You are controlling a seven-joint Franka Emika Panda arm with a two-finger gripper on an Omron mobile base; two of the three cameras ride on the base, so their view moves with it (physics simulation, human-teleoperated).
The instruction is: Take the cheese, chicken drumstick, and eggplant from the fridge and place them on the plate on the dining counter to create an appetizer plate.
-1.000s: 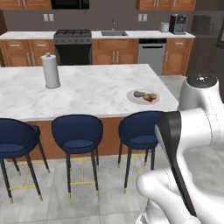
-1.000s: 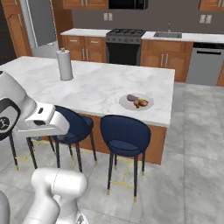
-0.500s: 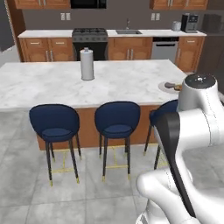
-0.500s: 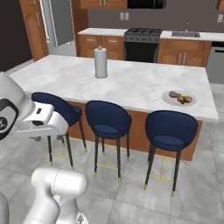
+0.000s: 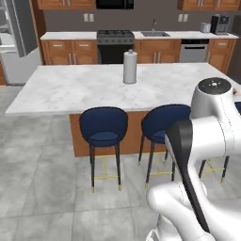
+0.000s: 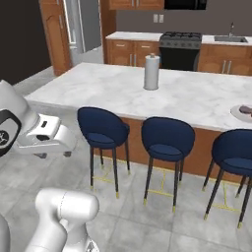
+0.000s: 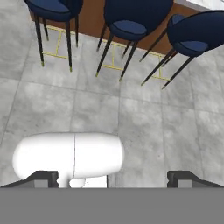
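My gripper [image 7: 114, 178] is open, its two dark fingertips [image 7: 42, 178] far apart with nothing between them, and it points down at the grey tiled floor in front of the stools. The dining counter [image 6: 197, 96] [image 5: 84, 87] is the white marble island. At its far right end the plate [image 6: 242, 113] is cut by the picture's edge, with a dark piece of food on it that I cannot name. Cheese, chicken drumstick and eggplant cannot be made out. The fridge [image 5: 20, 28] [image 6: 88, 24] stands at the back left, its door open.
A paper towel roll [image 5: 130, 67] [image 6: 151, 72] stands upright on the island. Three navy stools [image 6: 102, 129] [image 6: 167, 138] [image 6: 235, 150] line its near side. Wall counter with stove [image 5: 115, 35] and sink runs along the back. Open tiled floor [image 5: 42, 188] lies to the left.
The whole picture has slid to the right, so the base has moved left along the island; the plate has gone from mid-view to the right edge. The gripper stays open.
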